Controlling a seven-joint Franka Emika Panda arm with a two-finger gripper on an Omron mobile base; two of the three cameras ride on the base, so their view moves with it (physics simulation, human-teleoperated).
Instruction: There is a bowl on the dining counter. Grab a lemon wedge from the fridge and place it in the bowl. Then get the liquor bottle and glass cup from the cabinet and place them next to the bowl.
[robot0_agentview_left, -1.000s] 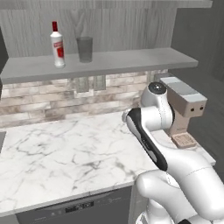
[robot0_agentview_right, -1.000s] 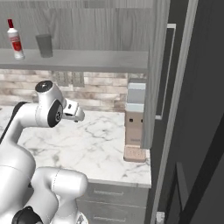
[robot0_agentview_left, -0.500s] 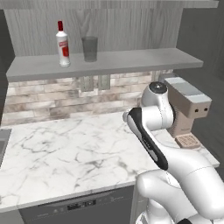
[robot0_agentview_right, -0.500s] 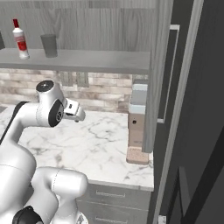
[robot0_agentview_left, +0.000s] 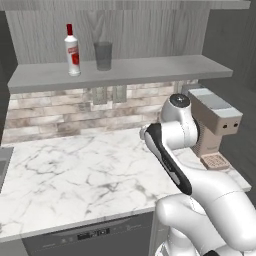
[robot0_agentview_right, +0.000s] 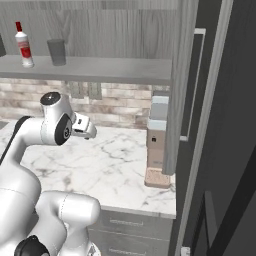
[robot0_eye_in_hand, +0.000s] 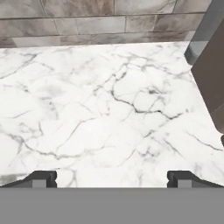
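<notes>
A small white bottle at upper left is showing a red label, white neck and red cap. Beside it, a translucent grey tumbler is standing on the flat grey shelf. Below, white grey-veined marble is meeting tan-grey brick tiles.

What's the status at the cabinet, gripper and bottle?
Gripper open, empty, aimed down at the marble worktop. Liquor bottle and glass cup upright on the cabinet shelf, side by side, untouched. Nothing between arm and shelf.
</notes>
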